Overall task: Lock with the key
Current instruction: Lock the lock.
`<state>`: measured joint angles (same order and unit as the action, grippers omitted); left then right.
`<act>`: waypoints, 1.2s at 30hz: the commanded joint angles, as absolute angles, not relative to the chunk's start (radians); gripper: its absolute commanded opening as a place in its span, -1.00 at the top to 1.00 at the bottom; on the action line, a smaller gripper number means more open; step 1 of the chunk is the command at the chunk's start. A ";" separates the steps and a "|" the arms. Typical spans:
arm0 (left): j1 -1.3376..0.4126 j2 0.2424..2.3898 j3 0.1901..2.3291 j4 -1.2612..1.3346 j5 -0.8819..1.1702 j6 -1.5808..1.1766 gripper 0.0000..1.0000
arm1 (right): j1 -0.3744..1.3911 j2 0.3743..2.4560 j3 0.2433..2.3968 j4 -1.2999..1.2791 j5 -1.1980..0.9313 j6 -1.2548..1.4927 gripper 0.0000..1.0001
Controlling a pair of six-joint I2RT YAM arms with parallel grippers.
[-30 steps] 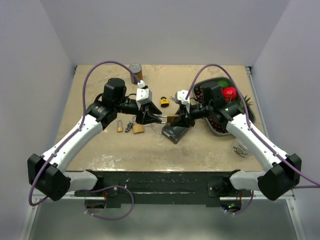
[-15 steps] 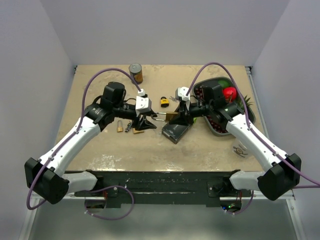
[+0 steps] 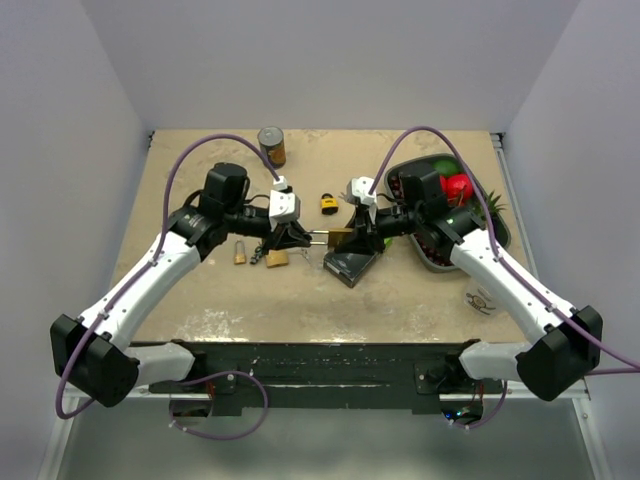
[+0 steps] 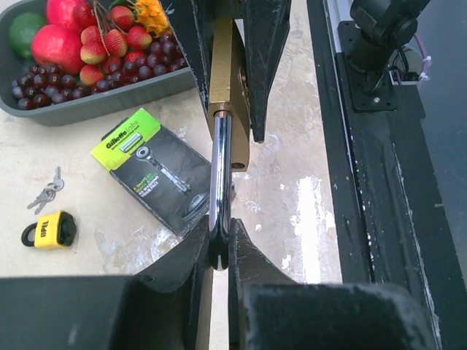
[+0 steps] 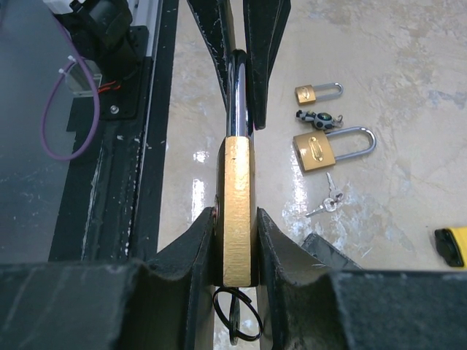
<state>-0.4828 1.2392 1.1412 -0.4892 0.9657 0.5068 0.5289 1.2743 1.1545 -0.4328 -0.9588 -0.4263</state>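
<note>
A brass padlock [image 3: 340,238] hangs in the air between the two arms, above the table's middle. My right gripper [image 5: 238,251] is shut on its brass body [image 5: 238,208], one finger on each flat face. A dark key ring with the key [image 5: 236,319] hangs from the bottom of the body. My left gripper [image 4: 219,251] is shut on the end of the chrome shackle [image 4: 221,175], which runs straight away to the brass body [image 4: 223,65] between the right arm's fingers. In the top view the left gripper [image 3: 298,238] and the right gripper [image 3: 357,238] face each other.
Below the lock lies a black and green razor box [image 4: 155,175]. Two more brass padlocks [image 5: 318,149], loose keys [image 5: 326,201] and a yellow padlock [image 4: 49,230] lie on the table. A grey fruit tray [image 4: 109,102] stands at the right, a can [image 3: 272,145] at the back.
The left gripper's jaws stood wide round the shackle half a second ago and have now shut on it. The right gripper has kept its hold on the body and barely moved.
</note>
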 commanded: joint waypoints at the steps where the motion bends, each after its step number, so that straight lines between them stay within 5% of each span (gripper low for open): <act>1: -0.491 1.250 1.146 -0.390 1.069 0.442 1.00 | 0.577 1.275 1.221 -0.270 -1.005 -0.394 1.00; 11: -0.517 1.253 1.132 -0.302 1.146 0.342 1.00 | 0.635 1.310 1.221 -0.155 -0.930 -0.388 1.00; 36: -0.629 1.304 1.081 0.084 1.189 0.190 1.00 | 0.739 1.416 1.239 0.118 -1.129 -0.184 1.00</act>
